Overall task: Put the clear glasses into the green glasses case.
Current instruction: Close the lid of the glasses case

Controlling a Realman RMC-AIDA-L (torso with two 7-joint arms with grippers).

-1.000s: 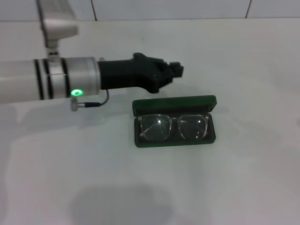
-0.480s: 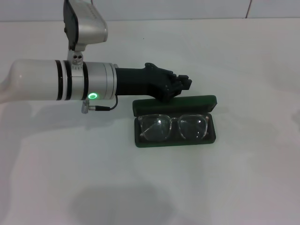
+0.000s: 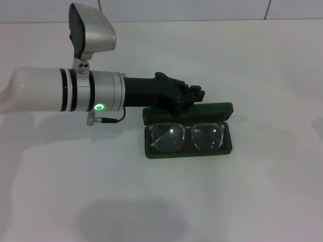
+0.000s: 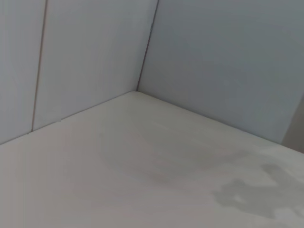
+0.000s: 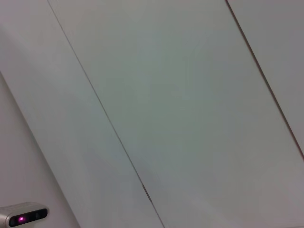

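Observation:
The green glasses case lies open on the white table, its lid standing up along the far side. The clear glasses rest inside it, folded, lenses facing up. My left gripper reaches in from the left and hovers just behind and above the left half of the lid. Its dark fingers look pressed together with nothing between them. The left wrist view shows only bare table and wall. The right gripper is out of view, and its wrist view shows mostly wall panels.
White table stretches on all sides of the case, and a tiled wall runs along the far edge. The left arm's silver forearm spans the left side above the table. A small camera unit shows in the right wrist view.
The left arm has come down a little, bringing the gripper closer to the lid, just above its left part. Case and glasses have not moved.

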